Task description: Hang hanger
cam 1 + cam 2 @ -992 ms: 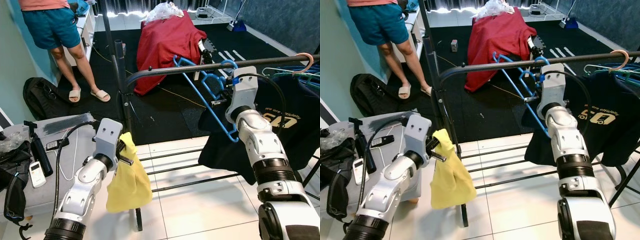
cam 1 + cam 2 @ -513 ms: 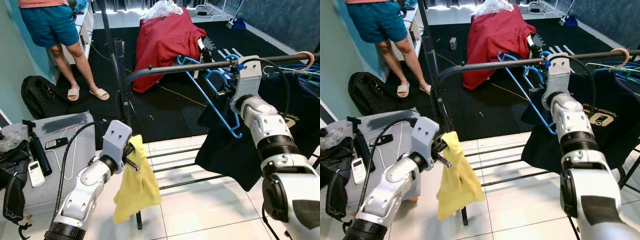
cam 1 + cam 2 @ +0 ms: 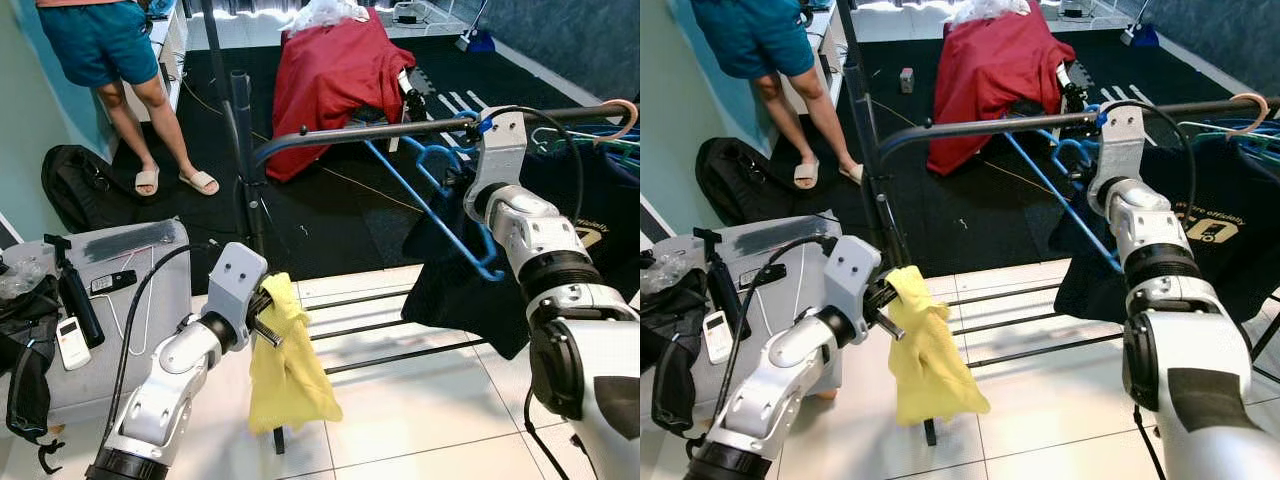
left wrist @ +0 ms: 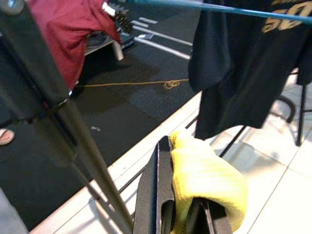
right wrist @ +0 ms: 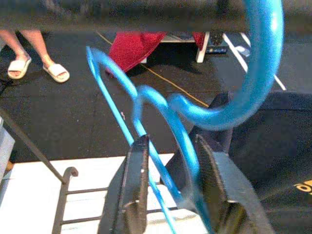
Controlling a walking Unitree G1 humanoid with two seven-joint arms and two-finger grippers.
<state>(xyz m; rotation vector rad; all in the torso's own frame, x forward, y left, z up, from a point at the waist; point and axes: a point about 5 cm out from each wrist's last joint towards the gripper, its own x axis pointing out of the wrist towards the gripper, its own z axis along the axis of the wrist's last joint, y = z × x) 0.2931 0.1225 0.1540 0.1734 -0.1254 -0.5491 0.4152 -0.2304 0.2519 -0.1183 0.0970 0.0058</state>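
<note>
While raised at the black garment rail, right gripper pinching blue plastic hanger, fingers either side of its neck, narrow gap; hook up against the rail, triangle slanting down in front of black printed T-shirt hung on same rail. Left gripper low beside rack upright, clamped on yellow cloth, cloth drooping toward floor. White glossy tiles under rack, black carpet beyond. Red fabric draped over furniture farther back. Grey seat on robot's left, holding remote and black bottle. Black backpack by teal wall. Person's legs in sandals, teal shorts, far left.
</note>
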